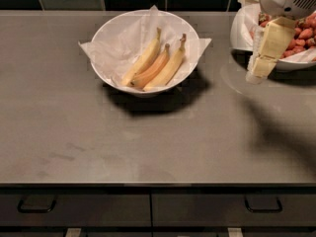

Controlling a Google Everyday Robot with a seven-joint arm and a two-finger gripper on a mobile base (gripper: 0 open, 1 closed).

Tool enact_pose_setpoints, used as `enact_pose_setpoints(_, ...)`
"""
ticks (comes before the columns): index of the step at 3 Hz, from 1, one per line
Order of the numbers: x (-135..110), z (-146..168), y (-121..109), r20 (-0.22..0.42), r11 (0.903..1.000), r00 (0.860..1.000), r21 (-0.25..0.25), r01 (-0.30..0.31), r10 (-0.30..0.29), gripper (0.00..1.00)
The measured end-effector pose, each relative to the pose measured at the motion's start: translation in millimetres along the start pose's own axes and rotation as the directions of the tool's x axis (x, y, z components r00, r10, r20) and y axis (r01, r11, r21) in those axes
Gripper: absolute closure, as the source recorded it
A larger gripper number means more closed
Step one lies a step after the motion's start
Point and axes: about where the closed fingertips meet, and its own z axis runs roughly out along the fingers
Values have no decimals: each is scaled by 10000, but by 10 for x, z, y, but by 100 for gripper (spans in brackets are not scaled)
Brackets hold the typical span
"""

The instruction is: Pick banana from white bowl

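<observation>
The white bowl (pixel 111 43) with crinkled white paper lining stands at the back middle of the grey counter. Three bananas lie side by side in it. The banana (pixel 170 64) is the thick yellow one on the right, its brownish stem pointing to the back. An orange-tinted banana (pixel 153 69) lies in the middle and a paler one (pixel 144 58) on the left. My gripper (pixel 260 63) hangs at the upper right, cream-coloured and pointing down-left, over the near rim of the strawberry bowl. It is well to the right of the white bowl and holds nothing.
A second white bowl with red strawberries (pixel 301 33) stands at the back right, partly behind my gripper. The counter's front edge (pixel 158 184) has drawers with dark handles below it. A dark tiled wall runs along the back.
</observation>
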Motion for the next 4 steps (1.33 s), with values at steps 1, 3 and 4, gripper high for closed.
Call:
enact_pose_setpoints(1,27,46,6,42,9999,9998,2,-172,172,0)
enact_pose_setpoints(3,-280,238,-238,435,9952,9945,-193,958,-949,0)
enact_pose_setpoints(4,-647,499,-408,982,9733,9708,-489,2243,-2188,0)
